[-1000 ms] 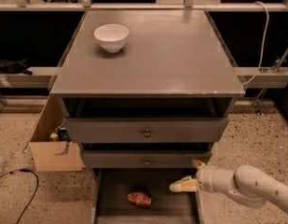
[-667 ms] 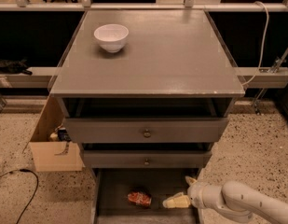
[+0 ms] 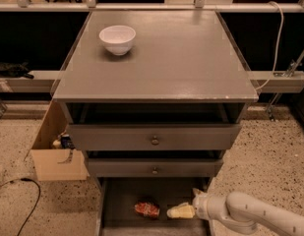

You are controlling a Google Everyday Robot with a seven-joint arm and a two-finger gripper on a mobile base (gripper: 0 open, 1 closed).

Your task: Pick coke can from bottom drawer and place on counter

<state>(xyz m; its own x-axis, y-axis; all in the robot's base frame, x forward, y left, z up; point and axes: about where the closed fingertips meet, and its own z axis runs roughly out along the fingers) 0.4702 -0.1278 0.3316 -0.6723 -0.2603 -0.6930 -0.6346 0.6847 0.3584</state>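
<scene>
The coke can (image 3: 147,209) lies on its side on the dark floor of the open bottom drawer (image 3: 123,203), left of the drawer's middle. It looks red and crumpled. My gripper (image 3: 174,212) reaches in from the lower right on a white arm. Its pale tip sits low inside the drawer, just right of the can, with a small gap between them. The grey counter (image 3: 156,58) tops the cabinet above.
A white bowl (image 3: 117,39) stands at the counter's back left. Two upper drawers with brass knobs (image 3: 155,140) overhang the bottom drawer. A cardboard box (image 3: 55,154) sits on the speckled floor to the left, with a black cable (image 3: 23,193) near it.
My gripper has moved down and to the left, from beside the drawer's right wall into the drawer, close to the can. The can has not moved.
</scene>
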